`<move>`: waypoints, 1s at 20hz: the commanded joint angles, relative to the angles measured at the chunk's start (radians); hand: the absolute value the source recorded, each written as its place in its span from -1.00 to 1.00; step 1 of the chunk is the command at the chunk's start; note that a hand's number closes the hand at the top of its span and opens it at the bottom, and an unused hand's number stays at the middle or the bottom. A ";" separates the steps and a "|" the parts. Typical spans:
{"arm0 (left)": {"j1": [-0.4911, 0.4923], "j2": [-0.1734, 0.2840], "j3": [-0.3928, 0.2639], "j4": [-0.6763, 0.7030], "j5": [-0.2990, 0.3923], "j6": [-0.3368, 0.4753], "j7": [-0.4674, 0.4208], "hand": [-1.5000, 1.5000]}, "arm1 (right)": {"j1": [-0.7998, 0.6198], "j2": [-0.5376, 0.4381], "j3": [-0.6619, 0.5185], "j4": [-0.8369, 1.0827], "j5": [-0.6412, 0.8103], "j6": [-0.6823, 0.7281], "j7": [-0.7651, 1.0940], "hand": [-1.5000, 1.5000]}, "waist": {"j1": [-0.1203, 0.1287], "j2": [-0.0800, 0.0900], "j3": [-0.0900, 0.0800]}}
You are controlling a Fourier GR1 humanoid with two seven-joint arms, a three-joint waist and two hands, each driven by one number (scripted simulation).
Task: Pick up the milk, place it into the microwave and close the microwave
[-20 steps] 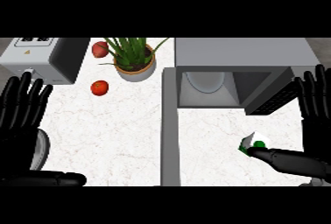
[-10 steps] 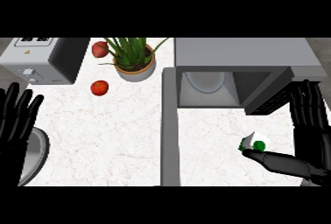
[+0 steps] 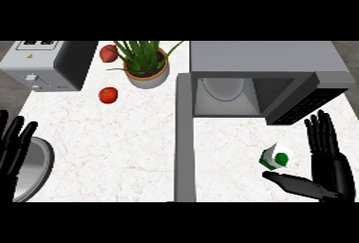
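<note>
A small white milk carton (image 3: pixel 276 157) with a green mark stands on the counter in front of the microwave (image 3: pixel 263 80), whose door (image 3: pixel 306 100) hangs open to the left. My right hand (image 3: pixel 329 163) is open just right of the carton, fingers straight and pointing up, thumb stretched out below the carton without touching it. At the left edge my left hand (image 3: pixel 14 147) rests open, fingers up.
A toaster (image 3: pixel 42 64) sits at the back left. A potted plant (image 3: pixel 146 64) stands beside the microwave, with a red fruit (image 3: pixel 108 52) behind it and another (image 3: pixel 108 95) in front. A metal bowl (image 3: pixel 32 171) lies at the lower left.
Both hands have dropped lower in the view and drawn toward the bottom edge. The right hand has come closer to the carton. The carton has not moved.
</note>
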 commanded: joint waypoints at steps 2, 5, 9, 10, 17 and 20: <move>0.056 -0.037 -0.055 -0.097 -0.061 0.014 0.033 -1.00 | 0.013 -0.018 -0.028 0.100 0.022 -0.004 -0.054 -1.00 | 0.000 0.000 0.000; 0.034 -0.045 -0.062 -0.132 -0.053 0.037 0.089 -1.00 | -0.026 -0.008 -0.059 0.255 0.013 -0.005 -0.184 -1.00 | 0.001 0.001 0.000; 0.070 -0.086 -0.103 -0.015 -0.120 -0.006 -0.060 -1.00 | 0.025 -0.007 -0.063 0.302 0.010 0.015 -0.264 -1.00 | -0.002 0.000 0.000; 0.132 -0.068 -0.083 -0.091 -0.082 -0.031 -0.034 -1.00 | -0.049 -0.005 -0.092 0.443 0.000 0.012 -0.326 -1.00 | 0.005 0.000 0.000; 0.017 -0.058 -0.030 -0.010 -0.068 -0.018 -0.018 -1.00 | -0.193 -0.079 -0.153 0.713 -0.054 0.097 -0.435 -1.00 | 0.001 0.001 0.000; 0.106 -0.061 -0.054 -0.082 -0.079 -0.045 -0.012 -1.00 | -0.171 -0.059 -0.164 0.867 -0.026 0.084 -0.618 -1.00 | 0.005 0.001 0.000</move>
